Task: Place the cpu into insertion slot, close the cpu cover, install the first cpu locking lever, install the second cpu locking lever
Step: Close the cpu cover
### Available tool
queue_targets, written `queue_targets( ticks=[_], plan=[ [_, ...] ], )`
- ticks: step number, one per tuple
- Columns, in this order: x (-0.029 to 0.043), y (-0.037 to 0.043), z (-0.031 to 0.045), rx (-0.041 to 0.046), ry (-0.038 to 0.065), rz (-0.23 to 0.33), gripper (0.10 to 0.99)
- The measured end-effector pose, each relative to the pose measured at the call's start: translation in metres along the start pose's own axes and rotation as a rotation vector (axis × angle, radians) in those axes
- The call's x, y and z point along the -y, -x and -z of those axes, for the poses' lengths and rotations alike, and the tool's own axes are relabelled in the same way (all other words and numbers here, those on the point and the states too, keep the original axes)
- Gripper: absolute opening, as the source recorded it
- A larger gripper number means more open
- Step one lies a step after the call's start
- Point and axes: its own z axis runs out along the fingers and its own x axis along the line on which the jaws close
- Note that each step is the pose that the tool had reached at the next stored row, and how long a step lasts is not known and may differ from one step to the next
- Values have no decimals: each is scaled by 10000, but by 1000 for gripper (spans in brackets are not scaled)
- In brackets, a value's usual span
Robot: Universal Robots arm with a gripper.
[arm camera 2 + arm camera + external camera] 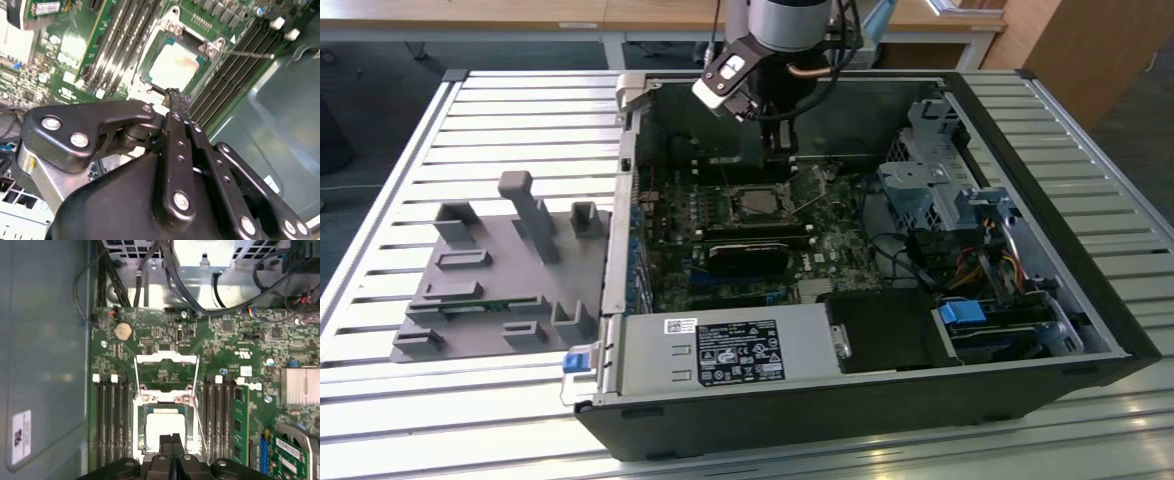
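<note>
The cpu (161,426), a pale square chip, lies in the insertion slot (138,432) on the green board; it also shows in the second wrist view (175,67) and the exterior view (757,205). The cpu cover (167,359), a thin silvery frame, is flipped open beyond the slot, with board showing through its window. Two thin locking levers (200,412) (135,374) stand loose along the slot's sides; one lever (246,53) juts out in the second wrist view. My gripper (171,440) (173,94) (779,160) hovers just over the chip's near edge, fingers pressed together, holding nothing.
Black memory slots (111,420) (220,415) flank the socket on both sides. The case wall (45,360) rises close on one side, and cables (165,270) and a drive cage (927,190) crowd the other end. A grey fixture block (494,270) sits outside the case.
</note>
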Motion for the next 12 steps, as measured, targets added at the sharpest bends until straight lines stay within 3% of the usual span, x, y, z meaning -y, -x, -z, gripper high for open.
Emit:
queue_targets(
  ticks=[1, 2, 12],
  plan=[
    [-14, 0, -3, -94, -5, 8, 118],
    [-25, -1, -8, -123, -6, 38, 118],
    [-205, -1, -34, -106, -22, 164, 118]
  ],
)
